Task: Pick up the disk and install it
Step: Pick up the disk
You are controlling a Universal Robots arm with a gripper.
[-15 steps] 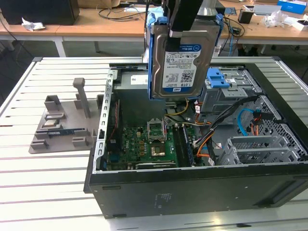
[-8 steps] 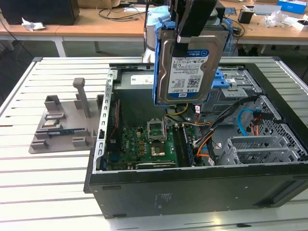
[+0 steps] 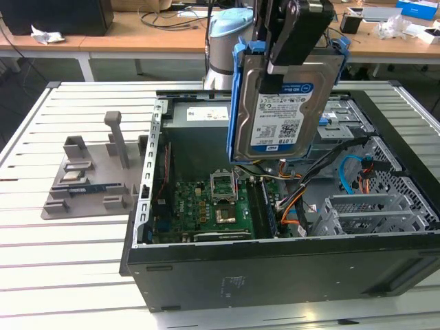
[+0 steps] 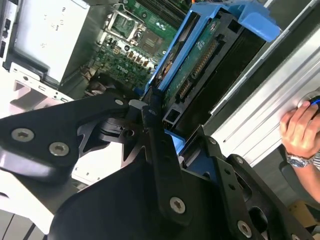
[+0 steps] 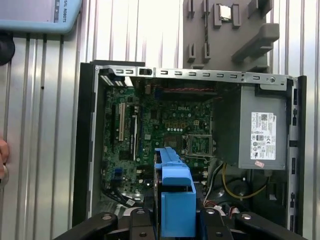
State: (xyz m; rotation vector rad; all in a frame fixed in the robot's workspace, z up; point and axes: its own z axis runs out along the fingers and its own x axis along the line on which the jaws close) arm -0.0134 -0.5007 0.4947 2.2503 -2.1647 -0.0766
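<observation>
Bright, even indoor light from above. The ribbed white metal table (image 3: 69, 275) glares around the open black computer case (image 3: 275, 275) and is nearly washed out in the first wrist view. Case interior in soft shadow. Above the case, the silver-metal disk in blue plastic carrier (image 3: 282, 103) is sharp, label evenly lit.

Wooden desks (image 3: 124, 41) stand behind the slatted metal table (image 3: 55, 265).

so the black pincer (image 4: 172, 122) is clamped on the disk (image 4: 200, 65), blue carrier and green board side showing, motherboard (image 4: 135, 45) beyond it, and a person's hand (image 4: 300, 130) wearing a watch (image 4: 300, 161) is next to the slatted counter (image 4: 250, 125)
</observation>
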